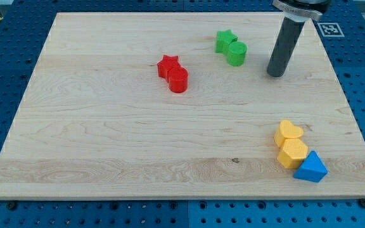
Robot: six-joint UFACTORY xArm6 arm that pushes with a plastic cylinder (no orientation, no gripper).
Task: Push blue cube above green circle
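The green circle (237, 54) lies at the view's upper middle, touching a green star (224, 41) on its upper left. The only blue block (311, 168) lies near the view's bottom right corner; it looks wedge-shaped, more like a triangle than a cube. It touches a yellow hexagon (293, 152). My tip (275, 74) rests on the board to the right of the green circle, a short gap away, and far above the blue block.
A yellow heart (288, 132) sits just above the yellow hexagon. A red star (168, 65) and a red circle (178, 80) touch each other left of centre. The wooden board (106, 139) lies on a blue perforated table.
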